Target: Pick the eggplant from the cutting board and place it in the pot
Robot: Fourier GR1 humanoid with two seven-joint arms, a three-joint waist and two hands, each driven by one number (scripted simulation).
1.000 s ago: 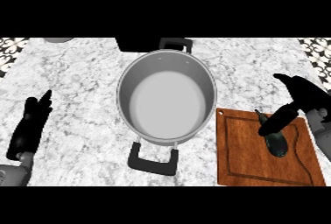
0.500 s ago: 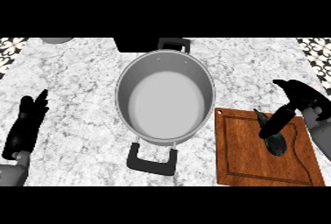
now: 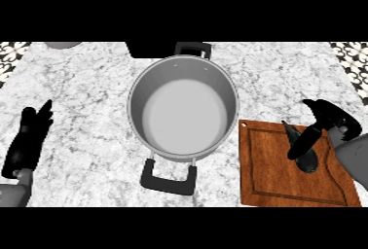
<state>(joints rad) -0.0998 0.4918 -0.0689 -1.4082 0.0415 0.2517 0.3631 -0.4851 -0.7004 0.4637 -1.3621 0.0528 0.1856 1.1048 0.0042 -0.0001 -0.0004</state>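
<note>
Eggplant (image 3: 307, 154), dark, slim, on brown wooden cutting board (image 3: 277, 180) near right counter edge. Right hand (image 3: 325, 122) over it, fingers extended, not yet closed. Best: curl around middle, lift, carry left to empty steel pot (image 3: 183, 109). Left hand (image 3: 28, 138) resting open.

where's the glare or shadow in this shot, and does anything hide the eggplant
Head view: no strong glare; the pot interior shades darker toward its walls, pale at the bottom. Head view: the right hand reaches over the cutting board, its dark fingers overlapping the dark eggplant, so their outlines merge.
</note>
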